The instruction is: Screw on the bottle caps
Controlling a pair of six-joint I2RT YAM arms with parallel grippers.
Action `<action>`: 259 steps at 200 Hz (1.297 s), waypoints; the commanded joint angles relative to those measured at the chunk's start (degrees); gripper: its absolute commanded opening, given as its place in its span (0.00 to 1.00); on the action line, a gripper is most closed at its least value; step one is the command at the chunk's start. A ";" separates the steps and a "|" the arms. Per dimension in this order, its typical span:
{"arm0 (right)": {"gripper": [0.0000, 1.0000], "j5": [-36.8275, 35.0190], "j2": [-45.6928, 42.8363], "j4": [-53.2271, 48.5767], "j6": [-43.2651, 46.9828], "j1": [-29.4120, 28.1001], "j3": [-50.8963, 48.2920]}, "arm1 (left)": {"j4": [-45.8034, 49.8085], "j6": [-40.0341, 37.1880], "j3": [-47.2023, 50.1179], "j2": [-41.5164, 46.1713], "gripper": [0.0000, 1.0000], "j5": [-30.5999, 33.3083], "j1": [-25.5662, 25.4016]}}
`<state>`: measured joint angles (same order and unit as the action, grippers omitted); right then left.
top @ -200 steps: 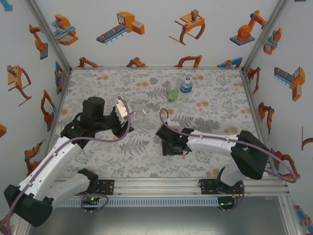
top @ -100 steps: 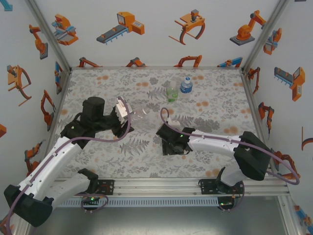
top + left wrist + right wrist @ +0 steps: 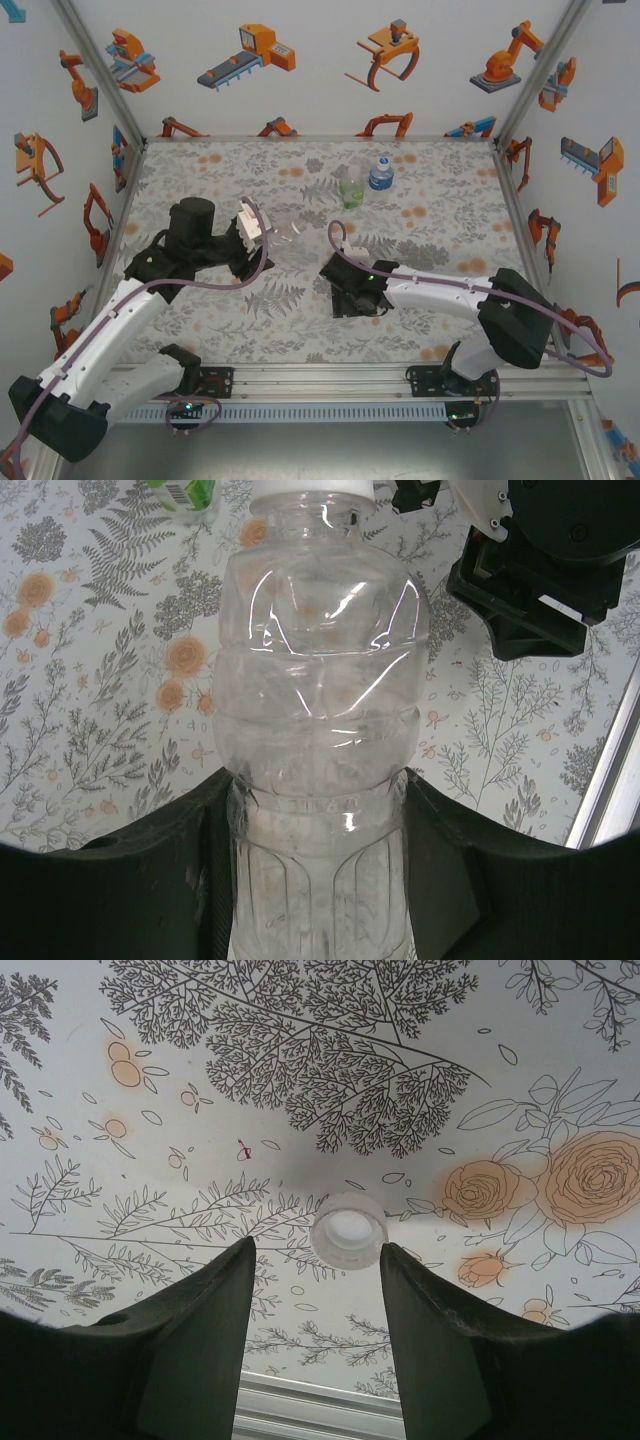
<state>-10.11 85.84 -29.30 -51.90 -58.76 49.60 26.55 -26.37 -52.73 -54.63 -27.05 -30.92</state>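
Fingers (image 3: 170,880) of the left gripper (image 3: 318,785) are pressed against both sides of the plain bottle (image 3: 320,700), pinching it low on its clear ribbed body. In the overhead view this bottle is held off the table (image 3: 200,330), tilted over the left half and roughly midway between the near and far edges. A white band sits at its neck, at the top edge of the left wrist view, and I cannot tell whether that is a cap. Beyond the bottle, the black housing of the right arm (image 3: 545,570) shows at the upper right. The right gripper (image 3: 317,1250) points down at the table near its middle, a little toward the near edge. Its two dark fingers (image 3: 200,1340) are spread apart and hold nothing. A small round white cap (image 3: 348,1230) lies on the printed surface between the fingertips, closer to the right-hand one. The green-labelled bottle (image 3: 351,187) and the blue-labelled bottle (image 3: 380,173) stand upright just beside each other near the far edge, right of centre, well apart from both grippers.
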 commanded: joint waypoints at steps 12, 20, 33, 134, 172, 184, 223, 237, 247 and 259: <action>0.50 -0.59 0.98 -0.23 -0.22 -0.37 0.27 | -0.85 0.33 -0.73 0.01 0.00 -1.60 0.37; 0.50 -0.57 1.07 -0.23 -0.31 -0.37 0.31 | -0.84 0.34 -0.76 -0.03 0.00 -1.60 0.34; 0.50 -0.47 1.16 -0.23 -0.29 -0.43 0.25 | -0.80 0.30 -0.80 0.02 0.00 -1.69 0.35; 0.50 -0.09 2.75 -0.14 -0.79 -0.31 0.05 | -0.78 0.34 -0.69 0.20 0.00 -1.69 0.39; 0.50 -0.78 0.91 -1.66 -0.03 -0.23 1.75 | -0.80 0.31 -0.65 0.17 0.00 -1.69 0.40; 0.50 -1.13 0.07 -2.29 0.10 -0.26 2.07 | -0.82 0.34 -0.64 0.22 0.00 -1.69 0.36; 0.53 -1.62 -0.85 -3.60 -0.19 -0.23 1.99 | -0.79 0.34 -0.70 0.20 0.00 -1.69 0.40; 0.53 -1.62 -0.94 -3.66 -0.28 -0.23 1.90 | -0.84 0.28 -0.68 0.18 0.00 -1.70 0.38; 0.54 -1.75 -0.71 -3.65 -0.31 -0.25 1.81 | -0.79 0.35 -0.66 0.23 0.00 -1.78 0.37; 0.54 -1.71 -0.41 -3.65 -0.31 -0.28 1.81 | -0.80 0.35 -0.70 0.23 0.00 -1.78 0.38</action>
<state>-10.17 86.21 -30.94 -52.05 -58.76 50.06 26.57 -26.37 -52.73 -54.63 -27.05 -30.92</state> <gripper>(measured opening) 0.531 0.527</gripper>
